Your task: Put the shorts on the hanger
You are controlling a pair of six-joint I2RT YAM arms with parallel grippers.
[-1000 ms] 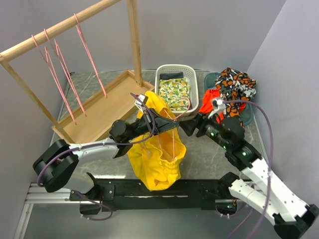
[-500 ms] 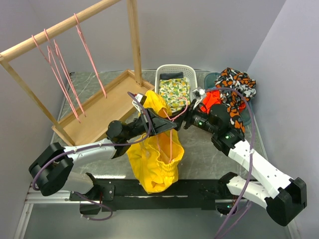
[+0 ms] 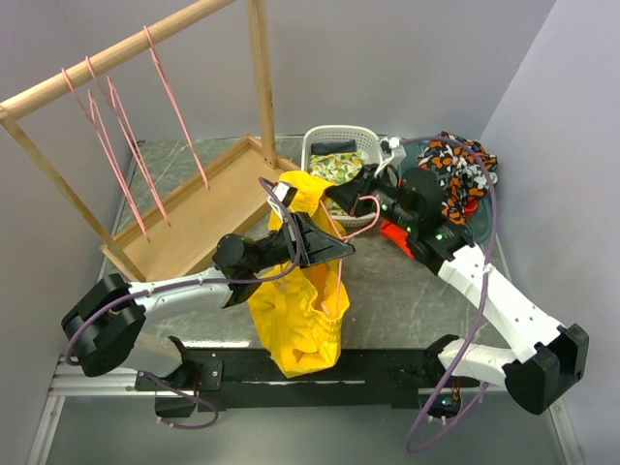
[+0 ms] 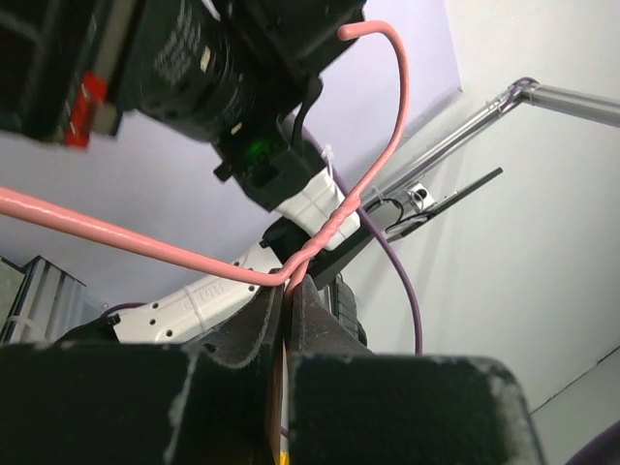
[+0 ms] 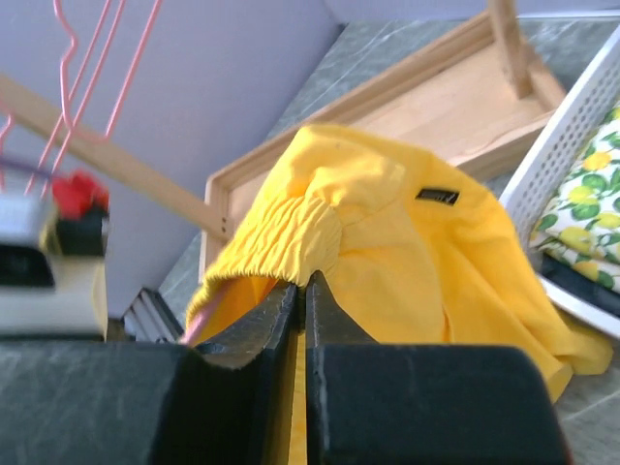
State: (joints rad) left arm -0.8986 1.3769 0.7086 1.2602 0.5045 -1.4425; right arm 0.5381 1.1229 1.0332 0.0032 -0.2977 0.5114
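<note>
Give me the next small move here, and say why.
Probably the right gripper should draw its pinched bit of the shorts a little further across the hanger. The left gripper is shut on the wire's neck, holding it up, and in the top view most of the yellow fabric hangs low below it, bunched.

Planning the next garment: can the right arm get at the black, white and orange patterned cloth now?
Probably not yet: the cloth lies close, uncovered, but the right claw is shut on the yellow fabric shorts.

The small black tag point(image 5: 438, 195) on the shorts point(image 5: 387, 252) is illegible.
</note>
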